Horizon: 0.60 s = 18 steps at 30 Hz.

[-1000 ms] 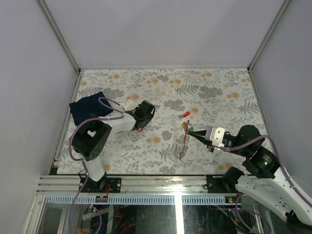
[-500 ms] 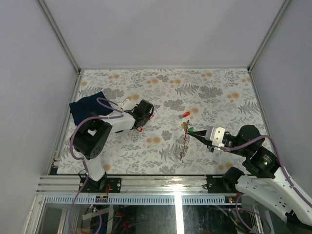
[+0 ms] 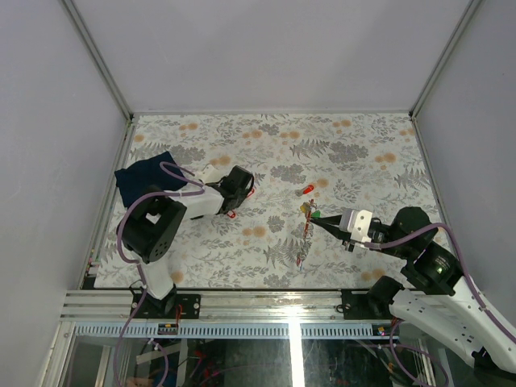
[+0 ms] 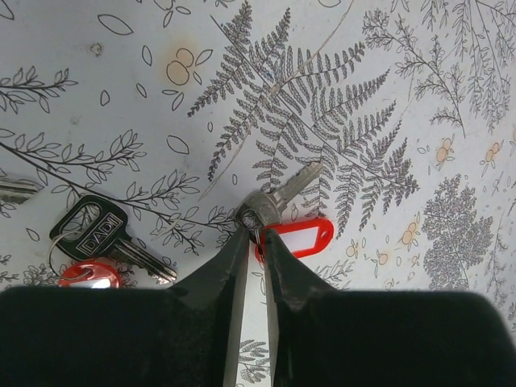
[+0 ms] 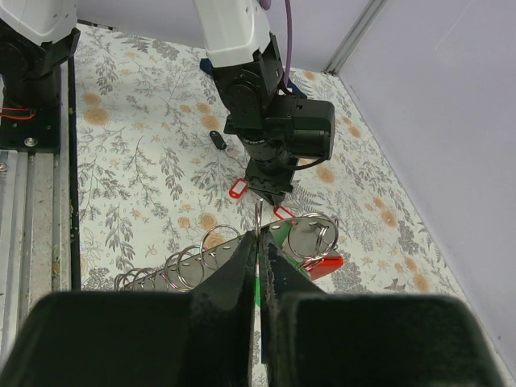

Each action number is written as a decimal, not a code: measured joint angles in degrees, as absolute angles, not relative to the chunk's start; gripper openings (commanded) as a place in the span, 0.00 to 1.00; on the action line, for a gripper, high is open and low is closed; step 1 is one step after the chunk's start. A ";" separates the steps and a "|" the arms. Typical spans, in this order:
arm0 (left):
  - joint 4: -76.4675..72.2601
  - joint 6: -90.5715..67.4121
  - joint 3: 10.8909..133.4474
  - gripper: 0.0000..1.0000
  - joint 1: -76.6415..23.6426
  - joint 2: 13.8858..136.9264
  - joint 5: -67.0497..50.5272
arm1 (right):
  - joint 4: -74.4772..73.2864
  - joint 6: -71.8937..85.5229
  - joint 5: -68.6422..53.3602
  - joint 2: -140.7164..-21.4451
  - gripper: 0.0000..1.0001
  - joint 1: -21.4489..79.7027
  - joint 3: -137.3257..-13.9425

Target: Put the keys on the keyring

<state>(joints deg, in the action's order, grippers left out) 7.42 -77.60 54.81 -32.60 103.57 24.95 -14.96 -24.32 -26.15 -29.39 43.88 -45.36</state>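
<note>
— Keys (image 4: 103, 232): where are they, and is one in hand?

— Loose on the counter (image 4: 387, 72), toward its left edge. The left pincer (image 4: 254, 234) has its jaws drawn to a narrow slit on the head of the silver key (image 4: 274, 197), right where its red tag (image 4: 297, 239) hooks on. A black-headed key (image 4: 90, 226) lies near, clear of the fingers.

— And the keyring (image 5: 187, 266)?

— Near the middle of the counter, a little toward the near edge, well apart from that key. The right pincer (image 5: 258, 242) is fully closed on it, with a thin wire standing up between its fingers.

— So which step?

— The pick-up of a key, I'd judge. This one is not yet threaded.

— Next?

— Lift without letting the key twist, carry it across to the ring, and line its hole up with the wire's open end. So thin a head could slip.
</note>
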 measured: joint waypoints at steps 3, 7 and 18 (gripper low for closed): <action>7.68 -77.08 54.85 0.05 -32.60 103.57 24.99 | -14.96 -24.18 -26.15 -29.36 0.00 43.88 -45.34; 8.93 -74.94 55.16 0.00 -32.73 103.28 25.65 | -14.96 -24.12 -26.15 -29.39 0.00 43.88 -45.34; 7.66 -57.23 52.97 0.00 -33.01 90.91 24.43 | -14.92 -23.20 -24.27 -29.47 0.00 43.88 -45.36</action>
<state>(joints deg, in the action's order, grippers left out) 7.66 -57.23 52.97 -33.01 90.91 24.43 -14.92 -23.20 -24.27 -29.47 43.88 -45.36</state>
